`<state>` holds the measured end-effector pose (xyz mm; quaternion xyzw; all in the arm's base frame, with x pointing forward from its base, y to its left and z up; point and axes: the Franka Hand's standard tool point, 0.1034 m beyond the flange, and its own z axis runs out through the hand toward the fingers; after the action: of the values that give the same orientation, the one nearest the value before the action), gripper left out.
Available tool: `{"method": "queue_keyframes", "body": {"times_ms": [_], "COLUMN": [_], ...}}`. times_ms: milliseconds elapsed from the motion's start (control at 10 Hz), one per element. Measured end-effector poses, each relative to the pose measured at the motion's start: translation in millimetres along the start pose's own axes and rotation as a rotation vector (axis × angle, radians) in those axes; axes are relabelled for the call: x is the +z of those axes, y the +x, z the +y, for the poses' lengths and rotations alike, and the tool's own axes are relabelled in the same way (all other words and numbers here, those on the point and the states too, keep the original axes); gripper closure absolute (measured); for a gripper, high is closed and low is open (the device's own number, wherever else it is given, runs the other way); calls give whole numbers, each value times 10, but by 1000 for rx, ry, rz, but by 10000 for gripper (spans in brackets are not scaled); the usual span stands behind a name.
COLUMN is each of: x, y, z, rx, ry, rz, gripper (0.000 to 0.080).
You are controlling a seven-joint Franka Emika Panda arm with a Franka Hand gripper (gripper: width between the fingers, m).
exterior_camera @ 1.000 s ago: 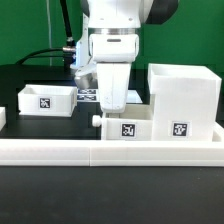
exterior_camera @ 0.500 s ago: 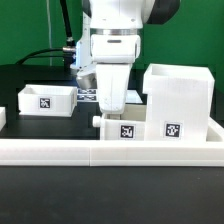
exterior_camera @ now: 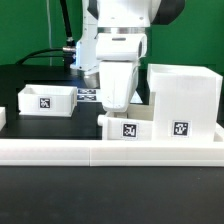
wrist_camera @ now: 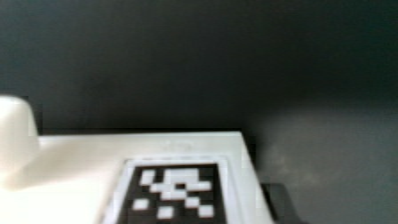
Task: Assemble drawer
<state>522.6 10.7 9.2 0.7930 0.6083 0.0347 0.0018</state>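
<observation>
My gripper [exterior_camera: 118,106] reaches down onto a small knobbed tray [exterior_camera: 128,128] in the middle, just behind the rail. Its fingertips are hidden behind the tray's wall, and it seems shut on that wall. The tray's right end touches the large boxy casing [exterior_camera: 184,100] at the exterior view's right. The tray's knob [exterior_camera: 101,121] points to the exterior view's left. A second small tray [exterior_camera: 45,100] stands apart at the left. In the wrist view the tray's white tagged surface [wrist_camera: 178,190] lies close under the gripper.
A long low white rail [exterior_camera: 110,152] runs across the front, close before the tray and casing. The marker board [exterior_camera: 87,95] lies flat behind the gripper. Black cables hang at the back left. A white block edge [exterior_camera: 2,116] shows at the far left.
My gripper has tilted and shifted to the exterior view's right. The middle tray moved right with it, and the casing slid right too.
</observation>
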Motion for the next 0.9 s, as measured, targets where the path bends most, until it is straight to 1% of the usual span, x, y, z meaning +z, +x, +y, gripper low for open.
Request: {"method": "queue_keyframes", "body": {"times_ms": [400, 600, 700, 800, 900], "x": [5, 8, 10, 13, 14], "y": [-32, -11, -4, 34, 63], "z": [9, 69, 92, 114, 108], "rx": [-40, -121, -133, -155, -162], "ry": [7, 28, 46, 38, 37], "rz": [-4, -19, -26, -30, -31], "gripper": [757, 757, 757, 757, 757]}}
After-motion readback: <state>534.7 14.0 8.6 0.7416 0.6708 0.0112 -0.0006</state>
